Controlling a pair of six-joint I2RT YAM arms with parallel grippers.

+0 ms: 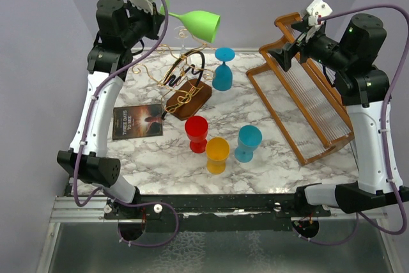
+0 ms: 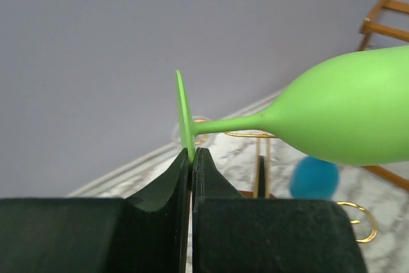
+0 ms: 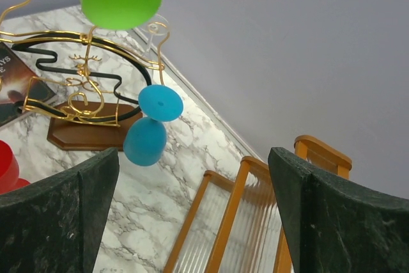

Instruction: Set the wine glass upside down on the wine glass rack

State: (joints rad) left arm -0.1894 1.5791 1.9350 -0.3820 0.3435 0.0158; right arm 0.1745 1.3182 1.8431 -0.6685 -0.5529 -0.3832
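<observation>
Left gripper (image 2: 192, 155) pinches wine glass (image 2: 345, 113) by foot, sideways above wine glass rack (image 1: 191, 98) | right gripper (image 3: 192, 164) wide, empty | hanging not done

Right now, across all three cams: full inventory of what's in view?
green wine glass: 1, green, in the air on its side above the wire rack, held by the rim of its foot
wine glass rack: 1, gold wire and black bar on a brown base, table's far left
inverted blue glass: 1, blue, foot up at the wire rack's right end
red glass: 1, red, table centre
yellow glass: 1, yellow, in front of the red one
front blue glass: 1, blue, right of the yellow
booklet: 1, dark, flat at left
slatted rack: 1, orange-brown wood, right side
table: 1, white marble
left gripper: 1, black, shut on the green glass's foot
right gripper: 1, black, open, above the slatted rack
</observation>
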